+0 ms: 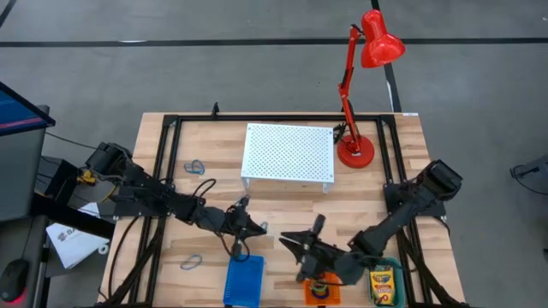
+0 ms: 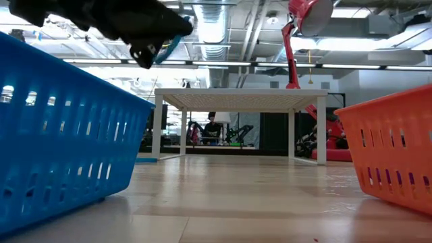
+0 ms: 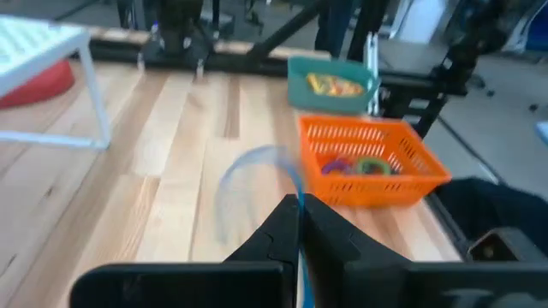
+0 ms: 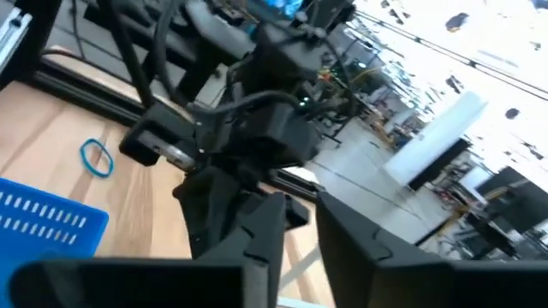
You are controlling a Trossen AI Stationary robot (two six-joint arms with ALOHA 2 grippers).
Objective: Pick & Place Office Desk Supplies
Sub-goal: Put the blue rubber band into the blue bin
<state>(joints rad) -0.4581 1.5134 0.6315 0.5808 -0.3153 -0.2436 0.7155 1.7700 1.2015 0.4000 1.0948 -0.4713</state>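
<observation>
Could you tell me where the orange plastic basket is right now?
In the high view, the orange plastic basket sits at the table's near edge, between the blue basket and the green crayon tray.

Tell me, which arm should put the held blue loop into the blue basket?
Left. The left gripper pinches the blue loop right by the blue basket; the right gripper is open, empty, over by the orange basket.

Grey concrete floor [image 1: 214, 77] crossed by dark lines; pale wood worktop [image 1: 282, 214]; exposed ducts and strip lights on the ceiling [image 2: 223, 27].
</observation>
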